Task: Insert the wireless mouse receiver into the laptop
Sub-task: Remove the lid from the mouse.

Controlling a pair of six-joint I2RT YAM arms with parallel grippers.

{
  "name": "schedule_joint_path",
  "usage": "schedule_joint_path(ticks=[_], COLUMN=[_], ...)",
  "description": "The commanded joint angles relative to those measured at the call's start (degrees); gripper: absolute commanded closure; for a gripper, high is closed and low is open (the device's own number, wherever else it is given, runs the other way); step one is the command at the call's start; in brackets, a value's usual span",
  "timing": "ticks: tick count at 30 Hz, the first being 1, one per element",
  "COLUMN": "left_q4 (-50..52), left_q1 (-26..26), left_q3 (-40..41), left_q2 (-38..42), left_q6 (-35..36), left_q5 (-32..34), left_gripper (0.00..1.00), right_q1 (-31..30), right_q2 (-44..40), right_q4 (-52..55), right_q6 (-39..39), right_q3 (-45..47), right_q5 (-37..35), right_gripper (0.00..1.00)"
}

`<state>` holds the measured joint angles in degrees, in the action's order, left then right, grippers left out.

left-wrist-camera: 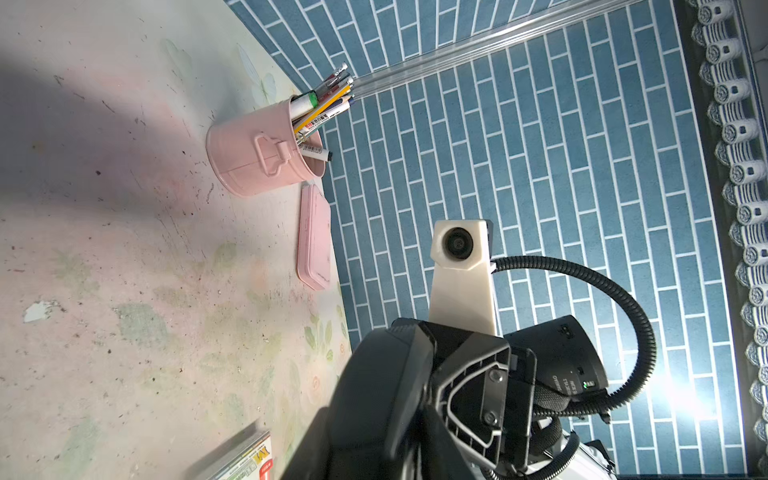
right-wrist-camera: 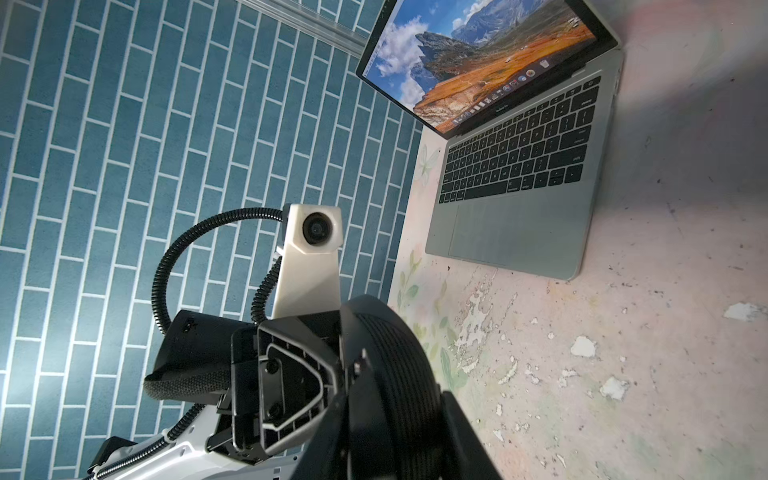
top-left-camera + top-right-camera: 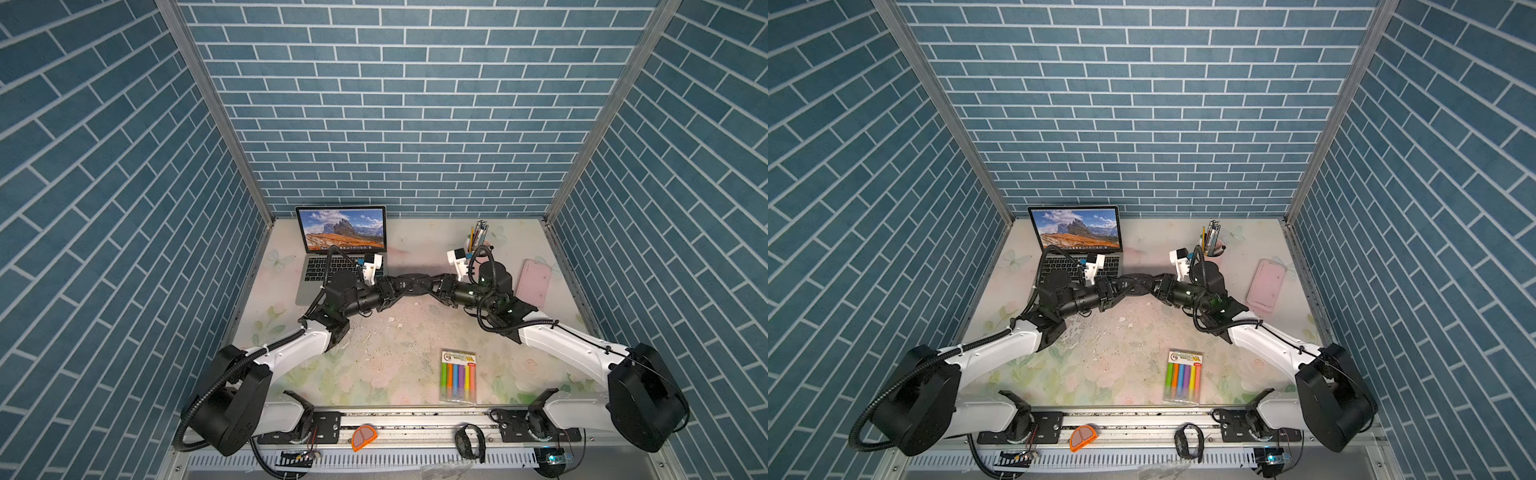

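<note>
Silver-grey laptop [image 3: 343,229] with black keys sits open at 10 o'clock on the flowery table [image 3: 407,332], screen showing orange hills and blue sky. Both arms reach in, and the left gripper [image 3: 405,286] and right gripper [image 3: 422,284] meet tip to tip near the middle. Both are part open, and the right one is most likely holding something.

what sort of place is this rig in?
Probably a staged desk scene inside a robot test booth: an open laptop, a pink pen cup and a marker pack sit on a floral tabletop, enclosed by blue brick-pattern panels.
</note>
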<state>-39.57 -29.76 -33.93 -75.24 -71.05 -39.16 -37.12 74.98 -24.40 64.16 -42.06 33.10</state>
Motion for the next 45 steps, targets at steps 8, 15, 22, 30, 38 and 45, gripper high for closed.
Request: schedule_joint_path(ticks=[8,15,22,30,38,45], left_q4=[-3.5,-4.3,-6.8,-10.2,-9.1,-8.1], left_q1=[0.8,1.0,1.0,1.0,1.1,1.0], left_q3=[1.1,1.7,2.8,3.7,3.9,3.6], left_q2=[2.8,3.0,1.4,-0.4,-0.3,-0.5], left_q6=[1.3,1.3,-0.1,-1.6,-0.9,-0.3], left_q5=[-0.7,-0.9,-0.6,0.0,0.3,0.2], left_gripper=[0.57,0.65,0.85,0.99,1.00,1.00], right_q1=[0.7,1.4,1.5,1.5,1.4,1.4], right_q2=[1.5,2.3,2.1,1.3,-0.5,-2.2], right_q4=[5.4,6.7,9.4,11.4,14.8,16.2], right_q6=[-3.2,-3.2,-3.9,-4.7,-6.3,-6.3], right_q3=[0.8,1.2,0.4,0.2,-0.9,-1.5], right_q5=[-0.9,-1.1,-1.7,-2.2,-3.0,-3.5], right_gripper=[0.80,0.80,0.55,0.51,0.73,0.83])
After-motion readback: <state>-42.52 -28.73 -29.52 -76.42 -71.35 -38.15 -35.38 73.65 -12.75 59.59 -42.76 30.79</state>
